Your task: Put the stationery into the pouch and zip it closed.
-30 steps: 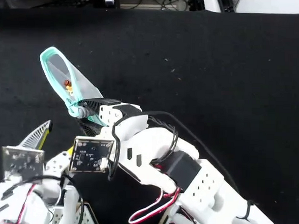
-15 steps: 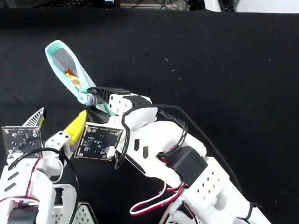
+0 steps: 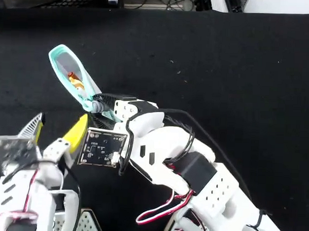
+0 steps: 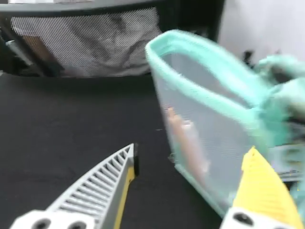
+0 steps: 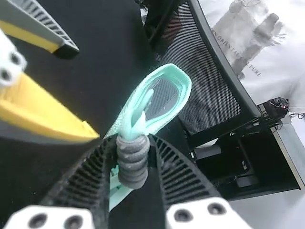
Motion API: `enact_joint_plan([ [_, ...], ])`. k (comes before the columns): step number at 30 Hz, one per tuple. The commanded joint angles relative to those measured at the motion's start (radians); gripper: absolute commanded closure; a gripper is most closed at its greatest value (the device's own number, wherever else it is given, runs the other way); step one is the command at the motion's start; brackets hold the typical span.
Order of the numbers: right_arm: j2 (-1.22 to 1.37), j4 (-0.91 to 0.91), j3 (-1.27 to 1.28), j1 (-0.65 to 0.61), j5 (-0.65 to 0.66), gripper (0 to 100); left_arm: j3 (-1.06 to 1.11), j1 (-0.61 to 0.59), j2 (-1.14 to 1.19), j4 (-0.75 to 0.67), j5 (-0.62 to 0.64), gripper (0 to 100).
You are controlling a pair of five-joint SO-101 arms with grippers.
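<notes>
A mint-green mesh pouch (image 3: 68, 74) is held up above the black table, mouth open, with an orange item (image 3: 74, 82) inside. My right gripper (image 3: 96, 106) is shut on the grey zipper pull (image 5: 132, 160) at the pouch's near end; the pouch (image 5: 159, 95) rises beyond its jaws. My left gripper (image 3: 55, 130) is open just in front of that end, its yellow finger (image 3: 77, 131) close beside the right gripper. In the left wrist view the pouch (image 4: 209, 124) is just past the open left gripper (image 4: 193, 149), with the orange item (image 4: 183, 138) showing through the mesh.
Black cloth (image 3: 222, 72) covers the table, with open room to the right and far side. A mesh chair back (image 4: 86, 43) stands beyond the table's far edge. The white left arm is at the near left corner; the right arm reaches in from the near right side.
The right gripper has shifted the pouch a little to the right and tilted it steeper. The left gripper has moved forward, its yellow finger now beside the pouch's near end.
</notes>
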Motion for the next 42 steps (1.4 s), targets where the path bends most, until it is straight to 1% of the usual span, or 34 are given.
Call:
enact_joint_plan([
  [1, -0.025, -0.028, -0.056, 0.014, 0.009, 98.6, -0.113, 0.082, 0.003, 0.046, 0.069, 65],
  [6, -0.025, -0.021, -0.056, 0.014, 0.009, 98.6, -0.084, 0.097, 0.009, 0.023, 0.072, 65],
  [12, -0.025, -0.020, -0.056, 0.014, 0.009, 98.6, 0.081, 0.094, 0.008, -0.127, 0.075, 65],
  [15, -0.025, -0.020, -0.056, 0.014, 0.009, 98.6, 0.131, 0.093, 0.008, -0.190, 0.126, 65],
  [18, -0.025, -0.020, -0.056, 0.014, 0.009, 98.6, 0.133, 0.093, 0.009, -0.207, 0.158, 65],
  [20, -0.025, -0.020, -0.056, 0.014, 0.009, 98.6, 0.133, 0.093, 0.009, -0.207, 0.158, 65],
  [23, -0.031, -0.020, -0.056, 0.014, 0.009, 98.6, 0.140, 0.054, 0.009, -0.209, 0.155, 65],
  [30, -0.031, -0.025, -0.062, 0.020, 0.009, 98.6, 0.140, -0.025, 0.009, -0.209, 0.066, 65],
  [38, -0.030, -0.020, -0.113, 0.017, 0.009, 98.6, 0.113, -0.031, 0.002, -0.198, 0.011, 65],
  [42, -0.030, -0.020, -0.114, 0.015, 0.009, 98.6, 0.047, -0.031, 0.002, -0.137, -0.021, 65],
])
